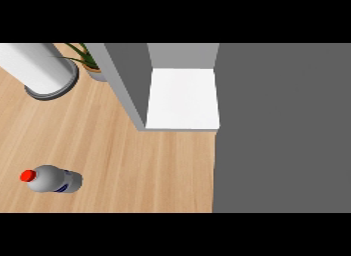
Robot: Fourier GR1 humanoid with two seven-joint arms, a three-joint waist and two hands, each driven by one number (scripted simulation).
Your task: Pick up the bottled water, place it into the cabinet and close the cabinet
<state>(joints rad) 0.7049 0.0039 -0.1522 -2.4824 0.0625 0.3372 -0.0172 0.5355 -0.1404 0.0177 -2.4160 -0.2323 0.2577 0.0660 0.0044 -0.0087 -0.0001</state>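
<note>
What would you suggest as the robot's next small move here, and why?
Probably bring the left hand in toward the bottled water, which sits alone on the wooden surface at the view's lower left. Neither hand shows in the view, so nothing is grasped yet, and the cabinet is open with its white shelf showing, so the pickup seems to come first.

No text can be read; the water bottle (52, 180) at eight o'clock bears a bluish label (63, 188), seemingly illegible.

One bottled water (52, 180), one cabinet (182, 97), one white cylinder (32, 66), one plant (88, 59)
</note>
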